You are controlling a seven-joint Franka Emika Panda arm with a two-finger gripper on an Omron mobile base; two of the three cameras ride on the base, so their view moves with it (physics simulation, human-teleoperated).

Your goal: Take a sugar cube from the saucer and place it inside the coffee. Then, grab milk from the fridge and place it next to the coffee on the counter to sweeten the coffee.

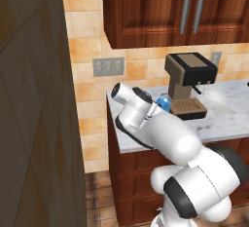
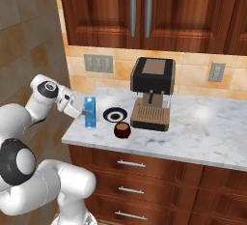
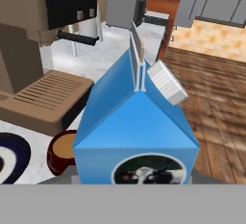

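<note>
My gripper [image 2: 83, 113] is shut on the milk [image 2: 89, 112], a blue carton held upright at the left end of the counter [image 2: 202, 132]. Whether its base touches the marble I cannot tell. In the hand view the milk [image 3: 137, 122] stands close in front, gabled top and white cap toward me. Just right of the carton lies the saucer [image 2: 115, 115], and the coffee [image 2: 122, 130] sits in front of the saucer, near the counter's front edge. The hand view has the coffee [image 3: 61, 152] left of the carton and the saucer [image 3: 8, 153] at the left edge. The left base view shows a bit of the milk [image 1: 164, 103] behind my arm. The sugar cube and the fridge are out of view.
A brown-and-black coffee machine [image 2: 152, 93] stands just right of the saucer and cup, against the tiled wall. Wooden cabinets [image 2: 144, 11] hang above the counter. The counter's left edge drops off just left of the carton. A dark wall panel [image 1: 34, 123] rises on the left.
</note>
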